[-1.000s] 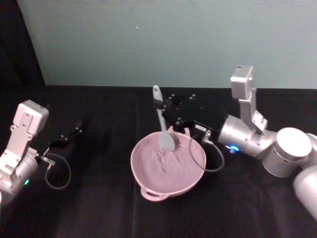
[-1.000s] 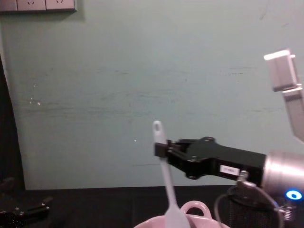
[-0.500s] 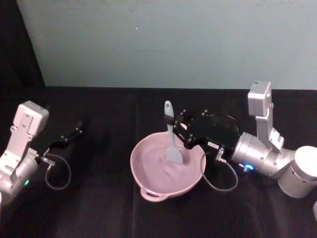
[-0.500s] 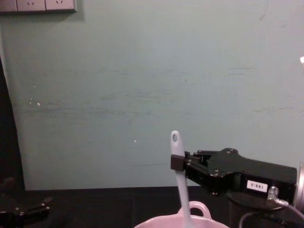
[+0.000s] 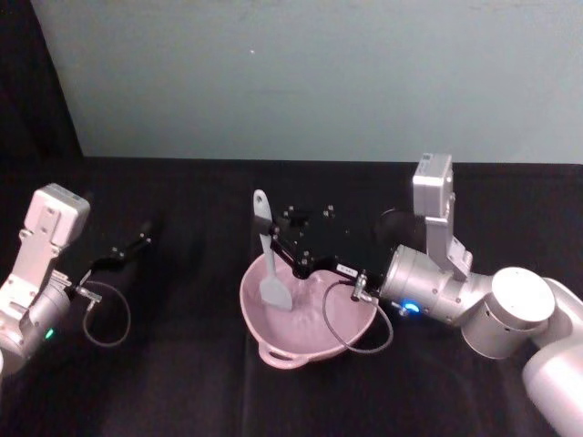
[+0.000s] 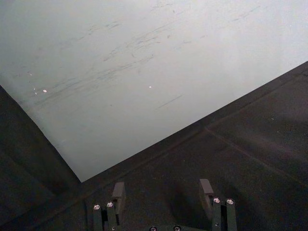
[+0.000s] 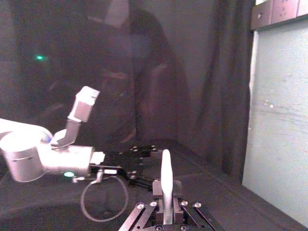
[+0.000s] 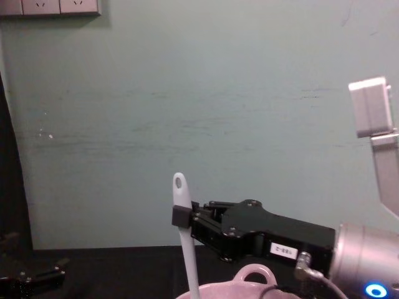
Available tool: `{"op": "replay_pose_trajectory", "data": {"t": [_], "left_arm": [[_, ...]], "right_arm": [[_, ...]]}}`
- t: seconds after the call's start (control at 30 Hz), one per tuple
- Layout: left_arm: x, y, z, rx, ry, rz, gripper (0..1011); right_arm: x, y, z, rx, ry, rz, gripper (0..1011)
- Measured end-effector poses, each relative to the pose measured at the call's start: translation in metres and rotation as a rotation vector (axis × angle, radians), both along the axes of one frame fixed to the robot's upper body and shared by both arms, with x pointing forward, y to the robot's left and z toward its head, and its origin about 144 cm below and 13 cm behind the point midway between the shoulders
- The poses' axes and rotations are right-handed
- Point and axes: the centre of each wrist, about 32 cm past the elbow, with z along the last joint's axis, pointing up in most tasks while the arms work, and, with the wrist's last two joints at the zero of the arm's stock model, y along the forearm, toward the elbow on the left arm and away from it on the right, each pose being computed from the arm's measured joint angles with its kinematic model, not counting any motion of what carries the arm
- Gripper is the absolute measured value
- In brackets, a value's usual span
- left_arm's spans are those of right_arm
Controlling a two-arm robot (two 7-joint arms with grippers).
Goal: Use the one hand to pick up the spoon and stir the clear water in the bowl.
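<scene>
white spoon (image 5: 272,289) upright — in pink bowl (image 5: 291,333)

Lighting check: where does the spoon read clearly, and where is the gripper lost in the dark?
Chest view: spoon and right gripper stand out against the lit wall. Head view: spoon clear, right gripper merges with the dark table; left gripper idle at left. Right wrist view: dim room, pale handle visible.

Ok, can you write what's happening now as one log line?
right tool: shut on spoon | spoon: near upright, blade in bowl | left tool: open, parked at left
</scene>
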Motion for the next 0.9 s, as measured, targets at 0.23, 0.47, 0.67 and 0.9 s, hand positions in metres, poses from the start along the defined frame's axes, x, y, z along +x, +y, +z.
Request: {"op": "replay_pose_trajectory", "data": {"t": [0.23, 0.47, 0.67, 0.9], "left_arm": [[0.000, 0.000, 0.000, 0.000, 0.000, 0.000, 1005], [0.000, 0.000, 0.000, 0.000, 0.000, 0.000, 1005], [0.000, 0.000, 0.000, 0.000, 0.000, 0.000, 1005], [0.000, 0.000, 0.000, 0.000, 0.000, 0.000, 1005]], "right_arm": [[0.017, -0.001, -0.003, 0.008, -0.013, -0.062, 112], [0.021, -0.021, 0.001, -0.006, -0.038, -0.161, 112], [0.013, -0.039, 0.002, -0.010, -0.041, -0.208, 112], [-0.005, -0.049, 0.006, -0.008, -0.037, -0.174, 112]]}}
